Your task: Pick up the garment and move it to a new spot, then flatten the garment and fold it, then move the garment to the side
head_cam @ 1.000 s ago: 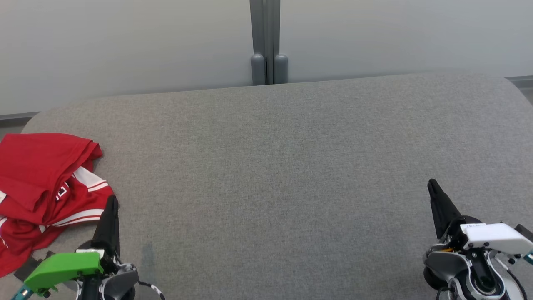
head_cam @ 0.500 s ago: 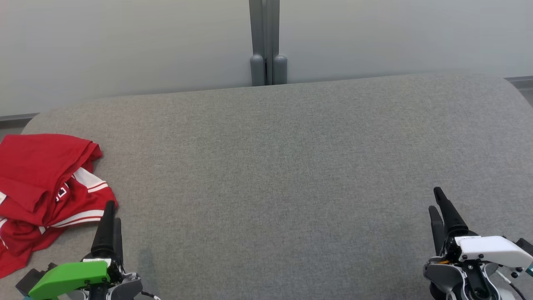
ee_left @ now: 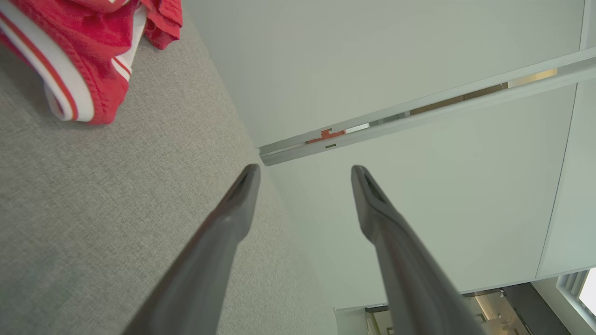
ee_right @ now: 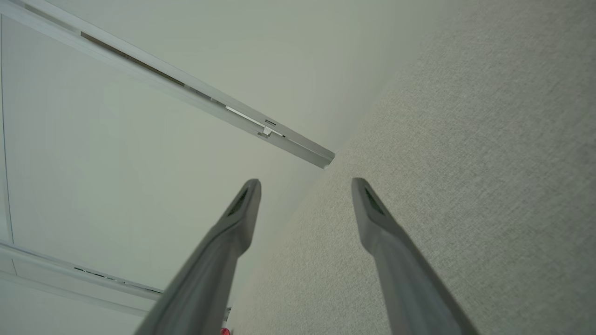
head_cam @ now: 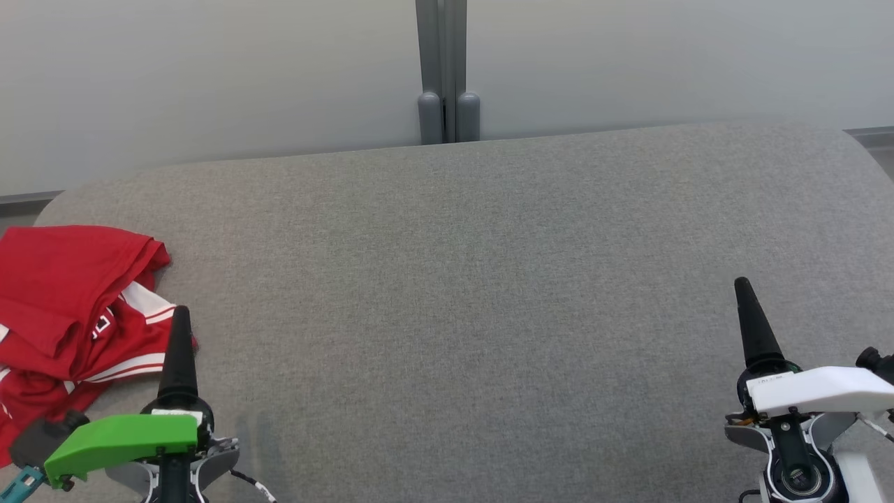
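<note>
At the far left of the grey cloth-covered table (head_cam: 461, 279), the red garment (head_cam: 63, 300) lies in a crumpled heap of lapped layers, with white stripes along one banded edge. It runs out past the edge of my head view, so I cannot tell whether part of it hangs off the table. My left jaws stand spread wide with nothing between them, low over the table just beside the heap. From the head view one dark tip seems to overlap the red cloth, but the wrist view shows the fingers (ee_left: 223, 242) apart from it, the striped band lying off to their upper left. My right jaws are spread just as wide and empty, well apart from the garment over the bare right side of the table. I judge the cloth light, limp and probably a little slick, like a sports jersey: it will sag and trail from any single hold, and a shallow pinch may take just the top layer. The striped band looks thicker and firmer, so I would bite there, or on the raised fold at the heap's right side, taking it deep between the fingers and lifting slowly.
</note>
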Available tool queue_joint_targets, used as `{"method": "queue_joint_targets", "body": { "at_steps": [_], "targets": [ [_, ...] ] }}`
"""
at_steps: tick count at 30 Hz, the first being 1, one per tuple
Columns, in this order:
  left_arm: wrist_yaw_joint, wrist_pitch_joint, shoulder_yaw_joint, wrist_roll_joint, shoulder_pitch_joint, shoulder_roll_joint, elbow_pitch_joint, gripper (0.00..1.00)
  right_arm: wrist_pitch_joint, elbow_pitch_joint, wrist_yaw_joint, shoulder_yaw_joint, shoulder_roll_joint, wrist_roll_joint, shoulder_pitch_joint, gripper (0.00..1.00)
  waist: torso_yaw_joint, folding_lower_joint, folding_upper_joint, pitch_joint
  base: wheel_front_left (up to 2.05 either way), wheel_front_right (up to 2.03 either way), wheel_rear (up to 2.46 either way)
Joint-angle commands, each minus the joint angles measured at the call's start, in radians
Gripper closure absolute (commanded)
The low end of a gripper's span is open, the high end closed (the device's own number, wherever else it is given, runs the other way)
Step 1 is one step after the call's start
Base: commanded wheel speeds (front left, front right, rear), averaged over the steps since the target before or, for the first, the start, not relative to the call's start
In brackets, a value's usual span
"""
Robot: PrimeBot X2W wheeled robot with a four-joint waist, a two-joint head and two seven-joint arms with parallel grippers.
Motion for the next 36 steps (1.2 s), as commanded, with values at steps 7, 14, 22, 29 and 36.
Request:
{"method": "queue_joint_targets", "body": {
  "at_steps": [7,14,22,29,36],
  "targets": [
    [0.065,-0.039,-0.075,0.176,-0.002,0.007,-0.088,0.00,-0.040,-0.094,0.004,0.051,-0.034,-0.251,-0.011,0.00,-0.001,0.0000,0.0000,-0.001,0.00,0.00,0.00],
    [0.098,-0.066,-0.162,0.364,0.000,0.008,-0.108,0.00,-0.068,-0.114,0.004,0.084,-0.045,-0.425,0.007,0.00,-0.002,0.0000,0.0000,-0.003,0.00,0.00,0.00],
    [0.153,-0.096,-0.251,0.560,0.000,0.009,-0.086,0.00,-0.097,-0.120,0.004,0.109,-0.046,-0.579,0.020,0.00,-0.004,0.0000,0.0000,-0.007,0.00,0.00,0.00],
    [0.225,-0.121,-0.302,0.690,-0.003,0.012,-0.078,0.00,-0.123,-0.123,0.005,0.128,-0.052,-0.699,0.029,0.00,-0.004,0.0000,0.0000,-0.009,0.00,0.00,0.00],
    [0.282,-0.143,-0.346,0.781,-0.009,0.034,-0.084,0.00,-0.144,-0.121,0.005,0.147,-0.058,-0.800,0.035,0.00,-0.003,0.0000,0.0000,-0.012,0.00,0.00,0.00]
  ]
}}
